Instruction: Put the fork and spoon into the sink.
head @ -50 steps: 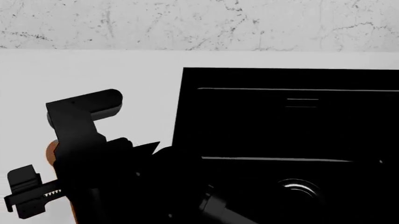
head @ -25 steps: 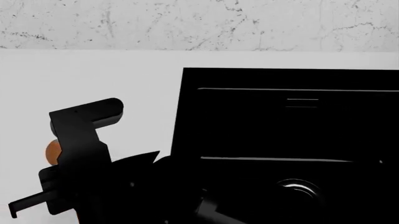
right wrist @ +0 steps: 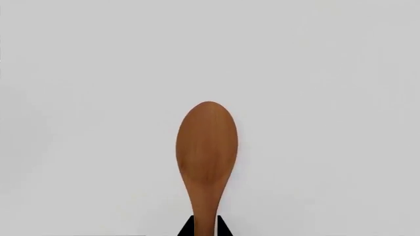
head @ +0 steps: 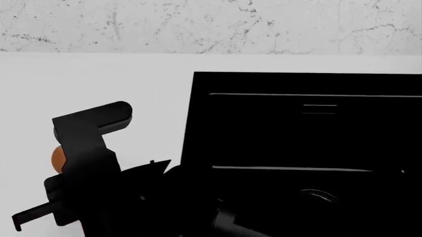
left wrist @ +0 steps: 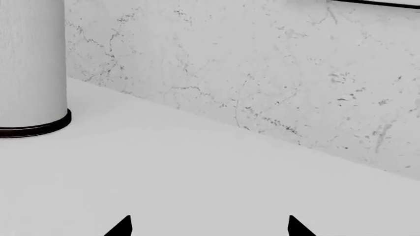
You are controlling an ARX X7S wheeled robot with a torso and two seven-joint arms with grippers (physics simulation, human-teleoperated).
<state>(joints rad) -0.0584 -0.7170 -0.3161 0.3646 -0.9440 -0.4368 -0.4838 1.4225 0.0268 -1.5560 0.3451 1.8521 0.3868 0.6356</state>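
The spoon (right wrist: 206,147) is light orange-brown wood. My right gripper (right wrist: 205,225) is shut on its thin handle, and the round bowl points away over white countertop. In the head view only part of the spoon bowl (head: 58,157) peeks out left of a black arm (head: 99,187) that covers the lower left. The black sink (head: 297,133) lies recessed to the right of that arm. My left gripper (left wrist: 208,227) is open, its two tips wide apart with nothing between them, facing bare counter and a marble wall. The fork is out of view.
A white cylinder with a black base (left wrist: 29,73) stands on the counter near the marble backsplash (left wrist: 262,73). White countertop (head: 99,79) stretches left of the sink and behind it up to the wall.
The black arm at the lower left has closed its gripper, so its toothed rail no longer shows. The spoon bowl has shifted a little to the right beside it.
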